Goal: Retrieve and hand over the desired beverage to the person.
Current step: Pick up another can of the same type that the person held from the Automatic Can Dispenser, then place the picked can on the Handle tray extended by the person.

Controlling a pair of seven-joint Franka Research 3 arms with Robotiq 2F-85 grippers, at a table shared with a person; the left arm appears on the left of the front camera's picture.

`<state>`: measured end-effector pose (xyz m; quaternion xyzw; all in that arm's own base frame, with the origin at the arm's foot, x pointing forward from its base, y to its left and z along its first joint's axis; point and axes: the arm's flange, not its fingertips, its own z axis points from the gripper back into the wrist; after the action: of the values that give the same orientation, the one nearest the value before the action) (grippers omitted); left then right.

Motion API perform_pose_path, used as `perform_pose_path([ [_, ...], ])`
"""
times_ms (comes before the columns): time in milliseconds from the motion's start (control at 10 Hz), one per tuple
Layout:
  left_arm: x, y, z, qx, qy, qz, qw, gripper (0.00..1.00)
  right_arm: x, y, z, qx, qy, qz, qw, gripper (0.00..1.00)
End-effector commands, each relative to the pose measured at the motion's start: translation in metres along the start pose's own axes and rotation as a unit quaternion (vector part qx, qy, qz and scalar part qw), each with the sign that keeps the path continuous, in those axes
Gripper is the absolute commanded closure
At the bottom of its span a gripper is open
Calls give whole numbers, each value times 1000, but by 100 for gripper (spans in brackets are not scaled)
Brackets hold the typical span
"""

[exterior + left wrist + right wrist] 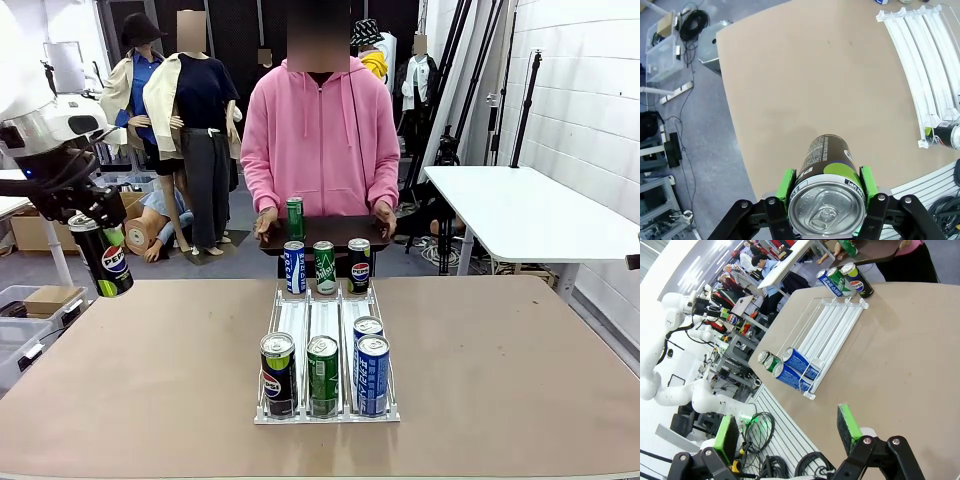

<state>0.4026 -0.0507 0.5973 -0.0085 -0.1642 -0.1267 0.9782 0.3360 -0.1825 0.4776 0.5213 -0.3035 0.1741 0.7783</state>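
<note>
The left gripper (826,210) is clamping a black Pepsi can (103,258) above the left part of the table. The right gripper (787,432) is hanging wide open over the table. Beyond the can rack (327,318), the person (320,130) is holding a tray (325,232) bearing a green can (295,218).

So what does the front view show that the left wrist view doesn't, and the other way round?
Front view alone: the person in pink standing behind a dark tray that carries a green can, plus three cans standing at the far end of the rack and four more at its near end.

Left wrist view alone: the held can's silver top with its pull tab, and the green pads pressing its sides.

Both: the left gripper shut on the black Pepsi can, the brown table and the white rack.
</note>
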Motion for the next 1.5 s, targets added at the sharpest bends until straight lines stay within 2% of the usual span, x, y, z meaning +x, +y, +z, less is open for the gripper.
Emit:
perform_pose_path([
  [0,1,2,1,6,-1,-2,1000,88,0,0,0,6,-5,5,1000,0],
  [1400,1,2,1,6,-1,-2,1000,88,0,0,0,6,-5,5,1000,0],
])
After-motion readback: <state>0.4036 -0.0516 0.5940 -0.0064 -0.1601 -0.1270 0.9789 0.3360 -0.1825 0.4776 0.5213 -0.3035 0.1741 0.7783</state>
